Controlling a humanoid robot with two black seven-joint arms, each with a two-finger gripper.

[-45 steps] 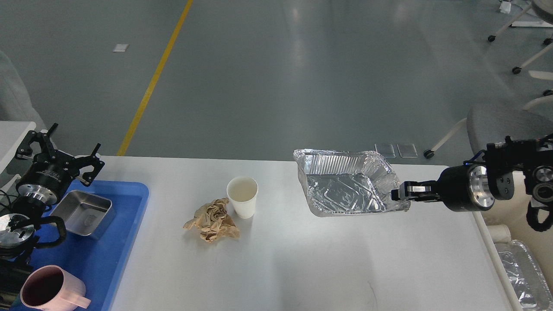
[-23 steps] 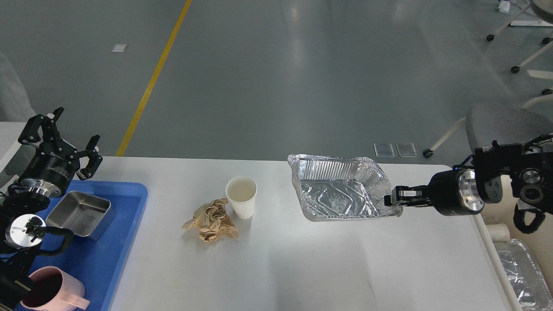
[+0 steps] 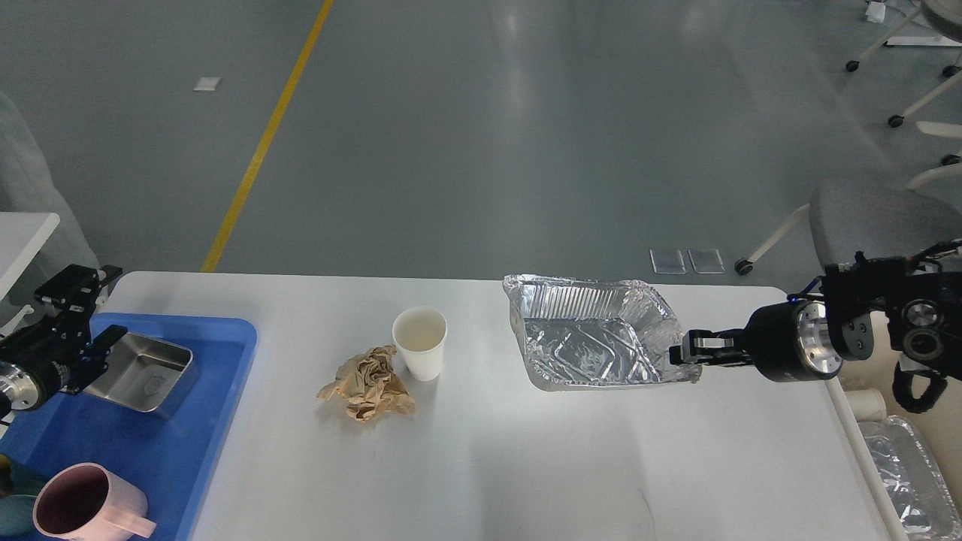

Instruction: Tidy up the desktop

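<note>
The white desktop [image 3: 526, 466] carries a white paper cup [image 3: 419, 342] and a crumpled brown paper [image 3: 368, 383] near its middle. My right gripper [image 3: 682, 354] comes in from the right and is shut on the right rim of an empty foil tray [image 3: 586, 342] at the back right of the desktop; whether the tray rests on the surface or hangs just above it I cannot tell. My left gripper [image 3: 98, 312] is open and empty over the back left corner of the blue tray [image 3: 150, 443], which holds a steel container [image 3: 139, 372].
A pink mug [image 3: 83, 507] stands at the blue tray's front. A bin with another foil tray [image 3: 906, 481] sits off the table's right edge. A grey chair [image 3: 864, 218] stands behind my right arm.
My left arm has pulled back to the left, its gripper still well above the table. My right gripper has kept the foil tray about where it was.
</note>
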